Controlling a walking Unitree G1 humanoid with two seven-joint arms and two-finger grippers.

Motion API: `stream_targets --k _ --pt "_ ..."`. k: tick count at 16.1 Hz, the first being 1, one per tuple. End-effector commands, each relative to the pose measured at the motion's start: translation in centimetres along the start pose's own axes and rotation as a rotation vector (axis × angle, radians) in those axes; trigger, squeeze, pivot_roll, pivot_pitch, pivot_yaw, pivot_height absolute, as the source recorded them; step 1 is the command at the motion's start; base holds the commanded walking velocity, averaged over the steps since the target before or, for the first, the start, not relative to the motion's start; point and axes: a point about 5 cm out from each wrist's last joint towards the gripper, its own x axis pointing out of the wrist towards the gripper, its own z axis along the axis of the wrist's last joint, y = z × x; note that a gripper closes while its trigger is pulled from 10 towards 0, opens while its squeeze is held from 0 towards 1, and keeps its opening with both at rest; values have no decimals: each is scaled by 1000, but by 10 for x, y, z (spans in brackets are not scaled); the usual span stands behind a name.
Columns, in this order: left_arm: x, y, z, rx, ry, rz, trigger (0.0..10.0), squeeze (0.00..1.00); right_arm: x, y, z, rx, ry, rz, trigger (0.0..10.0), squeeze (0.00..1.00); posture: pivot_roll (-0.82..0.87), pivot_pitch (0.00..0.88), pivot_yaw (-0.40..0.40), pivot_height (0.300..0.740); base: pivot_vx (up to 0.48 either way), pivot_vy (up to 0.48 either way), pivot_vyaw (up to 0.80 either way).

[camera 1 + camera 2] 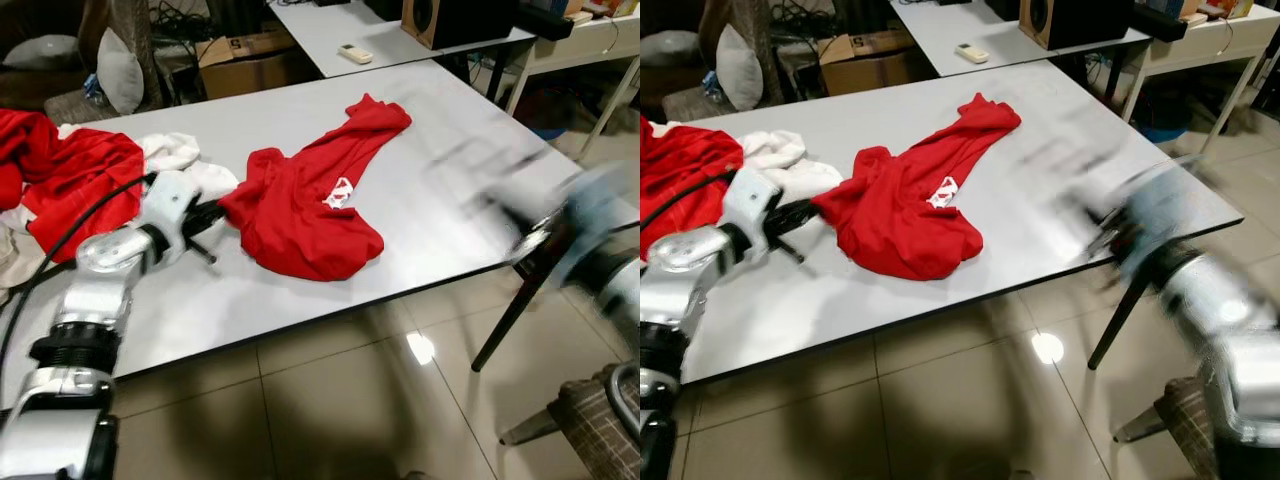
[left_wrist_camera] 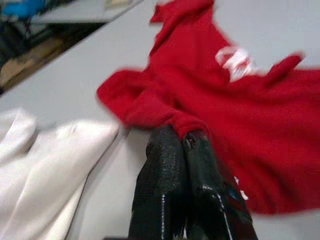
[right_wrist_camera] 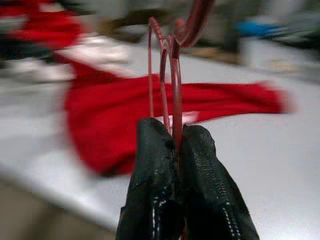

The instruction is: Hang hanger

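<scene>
Right gripper [image 3: 175, 145] has its 2 fingers clenched on the red hanger [image 3: 170, 65], long axis pointing straight out past the fingertips, over the desk [image 1: 430, 190] edge (blurry). Left gripper [image 2: 180, 140] pinches the red shirt [image 1: 310, 200].

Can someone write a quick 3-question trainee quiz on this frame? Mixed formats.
1. True or false: the left gripper has its jaws shut on an edge of the red shirt.
2. Multiple choice: what does the right gripper hold? A) a remote B) a red hanger C) a white cloth
3. Fill in: the red shirt lies on the ___ table, beside a white garment.

Key:
1. True; the fingers pinch a fold of the shirt in the left wrist view.
2. B; thin red wire loops rise from the shut jaws.
3. White.
</scene>
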Motion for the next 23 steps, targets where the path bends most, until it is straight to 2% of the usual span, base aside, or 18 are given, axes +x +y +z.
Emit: stream_targets --k 1,2,3,5,8,10,12,14,15,16,18,19,21,23 --pt "6 -3 14 14 -28 -14 0 0 2 18 -1 11 24 130 10000 0 -163 0 100 740 0 0 0" --pt "10 -6 18 21 -33 -30 0 0 5 27 -5 20 47 169 10000 0 -165 0 110 740 0 0 0" --pt "11 -7 19 23 -35 -36 0 0 8 28 -8 22 54 163 10000 0 -166 0 114 740 0 0 0" --pt "12 -9 23 29 -29 -60 0 0 25 26 -33 43 178 35 10000 0 -161 0 135 740 0 0 0" --pt "9 -13 22 21 -10 -74 0 0 31 21 -49 89 273 -45 10000 0 -140 1 139 740 0 0 0" --pt "2 -32 0 19 82 -134 0 0 25 10 -63 105 373 -128 10000 0 -137 26 115 740 0 0 0" --pt "-3 -42 -13 12 123 -138 0 0 18 -4 -67 85 415 -212 10000 0 -138 32 98 740 0 0 0" --pt "-6 -51 -19 -2 141 -140 0 0 10 -33 -58 58 387 -384 10000 0 -142 35 78 740 0 0 0" --pt "-7 -52 -19 -6 143 -136 0 0 7 -41 -54 51 376 -427 10000 0 -142 35 76 740 0 0 0" --pt "-8 -53 -18 -8 145 -131 0 0 -2 -59 -48 28 364 -522 10000 0 -136 35 69 740 0 0 0" --pt "-11 -51 -16 -5 142 -123 0 0 -15 -78 -42 -5 339 -643 10000 0 -131 35 66 740 0 0 0" --pt "-12 -49 -15 -1 141 -112 0 0 -20 -86 -31 -23 263 -703 10000 0 -131 36 67 740 0 0 0" --pt "-11 -48 -13 -5 132 -103 0 0 -22 -90 -13 -16 121 -719 10000 0 -144 43 76 740 0 0 0" --pt "-5 -52 -8 -19 102 -105 0 0 -17 -76 0 25 26 -604 10000 0 -167 43 81 740 0 0 0"
